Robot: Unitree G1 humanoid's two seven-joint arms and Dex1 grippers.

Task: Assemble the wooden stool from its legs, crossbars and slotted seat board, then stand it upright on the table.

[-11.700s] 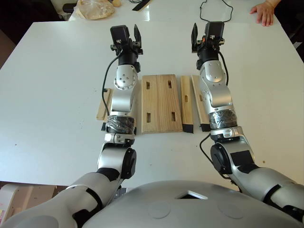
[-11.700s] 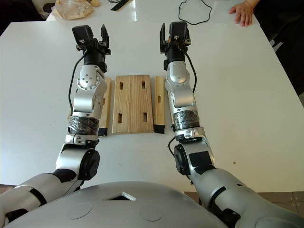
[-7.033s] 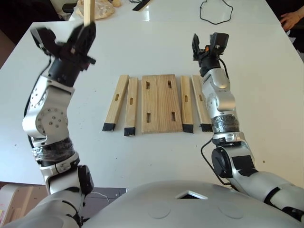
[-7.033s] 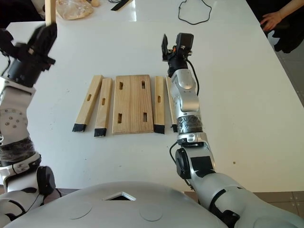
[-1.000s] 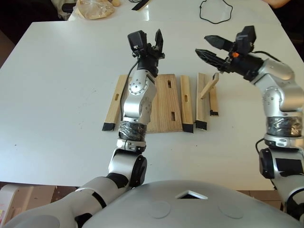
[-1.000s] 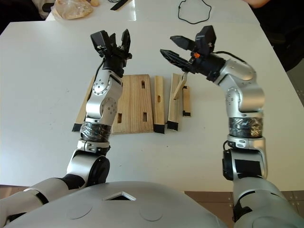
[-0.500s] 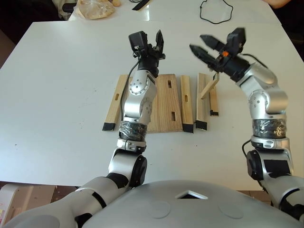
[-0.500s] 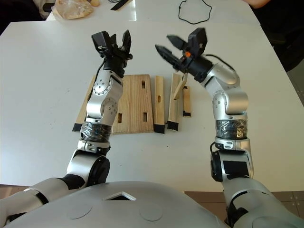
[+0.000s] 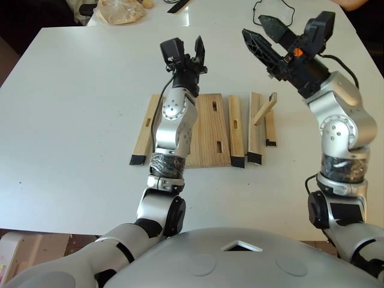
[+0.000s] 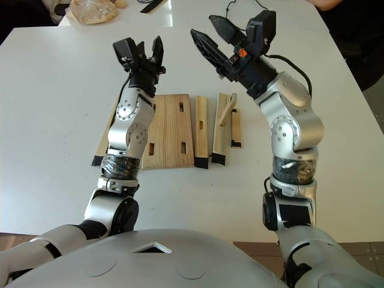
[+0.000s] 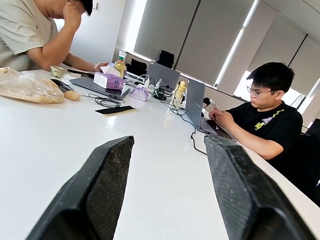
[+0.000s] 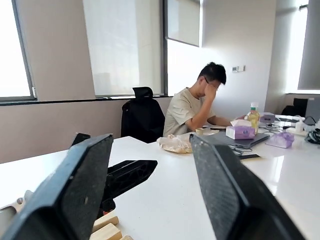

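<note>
The slotted seat board point(image 9: 210, 129) lies flat mid-table. One leg point(image 9: 144, 127) lies to its left, and two legs point(image 9: 236, 129) point(image 9: 255, 127) lie to its right. A short crossbar point(image 9: 265, 108) leans tilted across the right-hand pieces, with another short piece point(image 9: 270, 129) beside it. My left arm rests over the board's left edge. My left gripper point(image 9: 191, 54) stands open and empty just beyond the board's far end. My right gripper point(image 9: 266, 35) is raised high above the right-hand legs, open and empty. Its fingers point(image 12: 75, 195) point toward the far left.
A clear bag point(image 9: 120, 11) and a black strip point(image 9: 177, 6) lie at the table's far left edge. A black cable point(image 9: 271, 13) lies at the far right. The white table point(image 9: 72, 108) has bare room on both sides of the wood.
My right gripper has lifted up and back from the tilted crossbar, still open. The left arm has stayed where it was. The wooden pieces have not moved in the last second.
</note>
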